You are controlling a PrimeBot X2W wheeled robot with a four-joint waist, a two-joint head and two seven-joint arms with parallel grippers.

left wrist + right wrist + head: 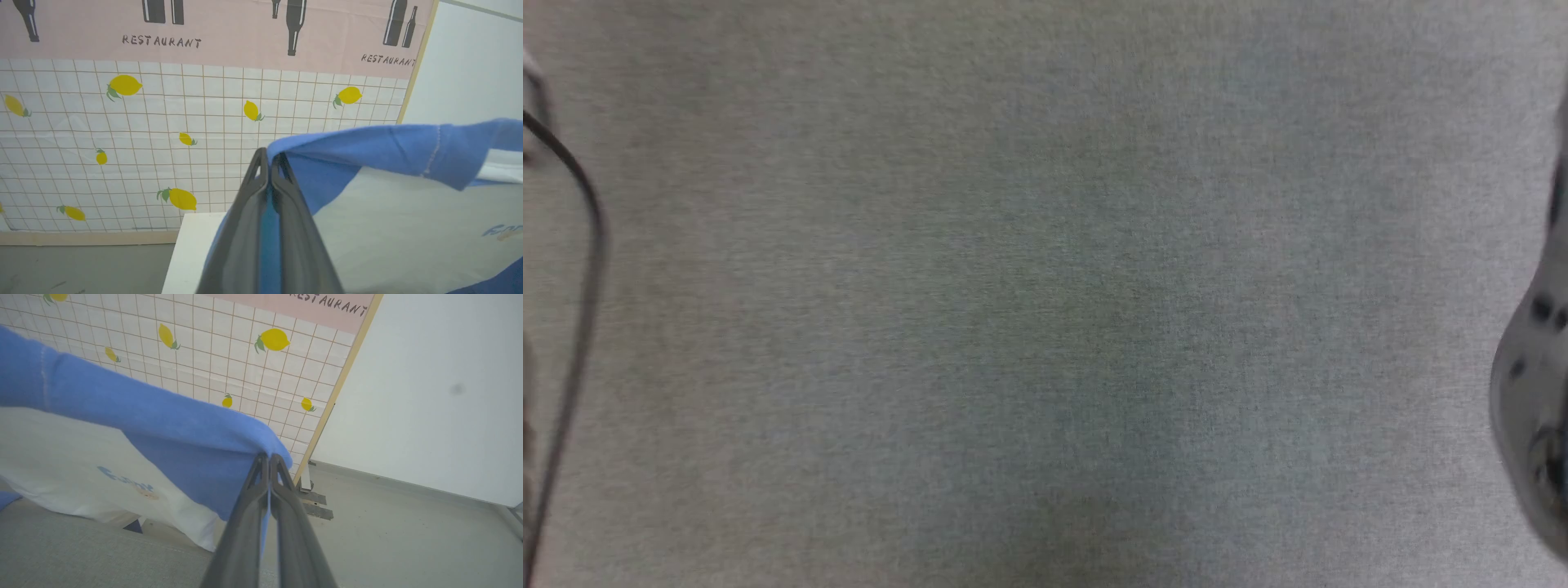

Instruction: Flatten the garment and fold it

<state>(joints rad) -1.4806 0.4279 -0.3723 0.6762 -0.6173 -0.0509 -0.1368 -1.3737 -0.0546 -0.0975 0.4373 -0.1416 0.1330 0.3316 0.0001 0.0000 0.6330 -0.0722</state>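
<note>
1. The left hand (269, 162) is closed, its two dark fingers pinching the blue edge of the shirt (367, 149) at their tips.
2. The right hand (269, 459) is closed too, clamped on the blue cloth at the shirt's other end.
3. The shirt hangs in the air between both hands, its blue top edge stretched across and its white body drooping below.
4. A pale blue print (124, 479) shows on the white part.
5. Behind stands a backdrop (122, 122) with a grid, lemons and the word RESTAURANT.
6. The head view looks down on a grey woven surface (1045, 294), with a dark cable (588, 245) at the left edge and a pale forearm (1535, 392) at the right.
</note>
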